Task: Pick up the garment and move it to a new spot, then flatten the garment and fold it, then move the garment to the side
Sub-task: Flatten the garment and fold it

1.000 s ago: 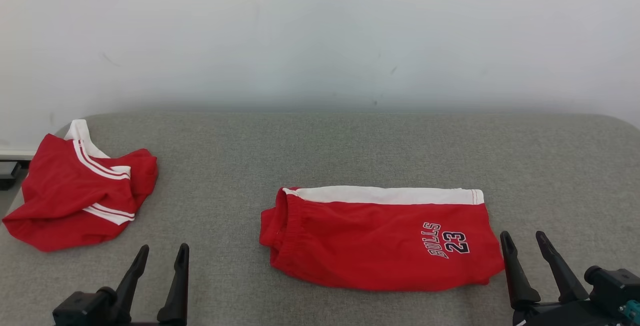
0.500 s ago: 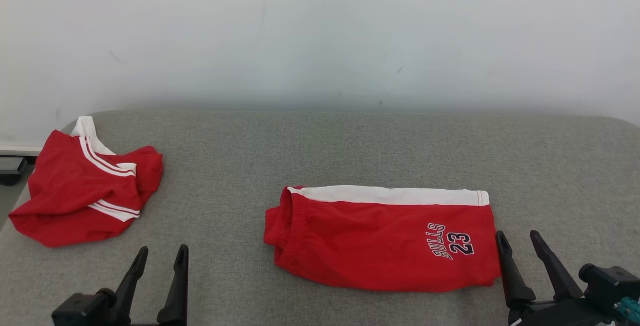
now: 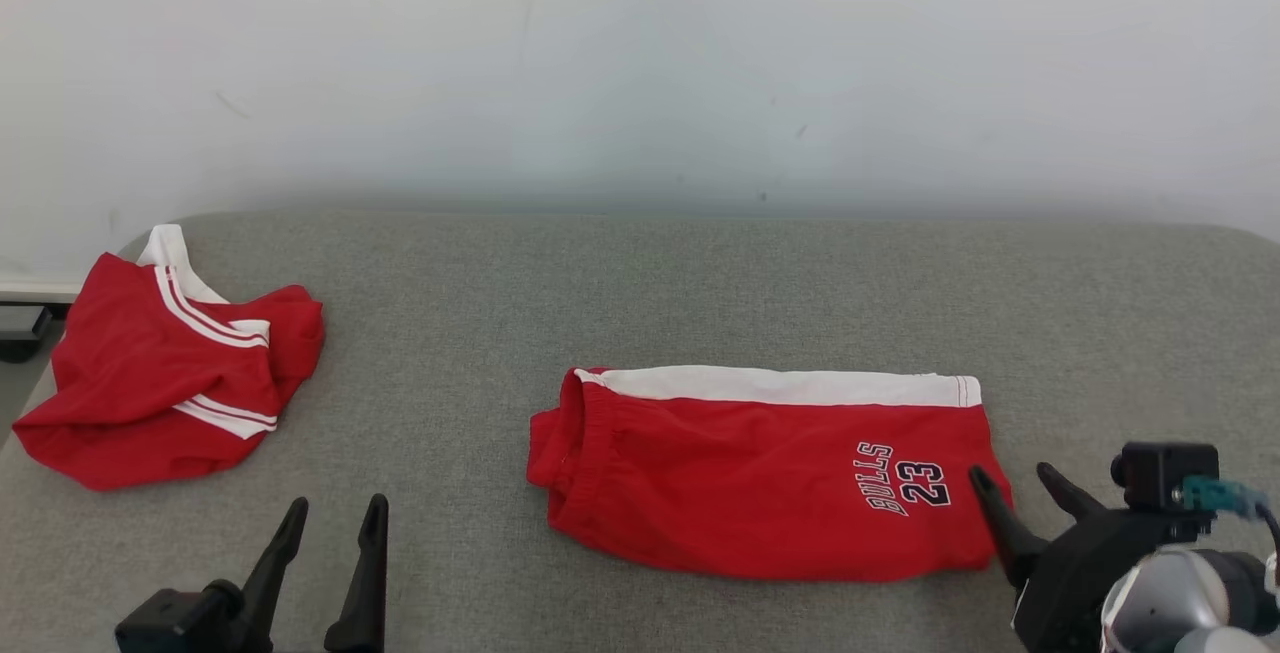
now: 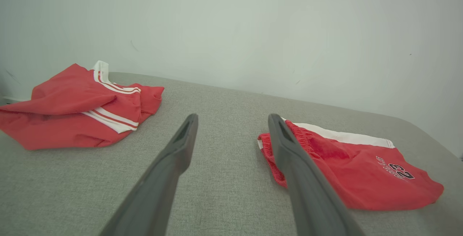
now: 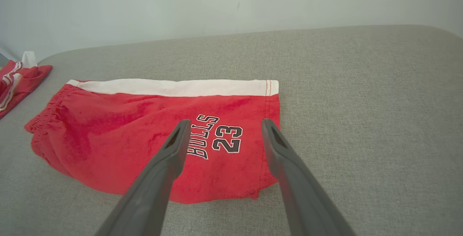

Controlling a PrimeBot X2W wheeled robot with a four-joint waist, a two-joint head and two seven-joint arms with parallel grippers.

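Crumpled red jersey (image 3: 160, 373) at the worktop's (image 3: 700, 283) left edge, well apart from the shorts (image 3: 760, 473); the right wrist view cuts it off. The right hand (image 3: 1010, 471), open, hides the shorts' near right corner. The left hand (image 3: 339, 501) is open. Shorts mid-worktop: red, folded flat, white band, "BULLS 23"
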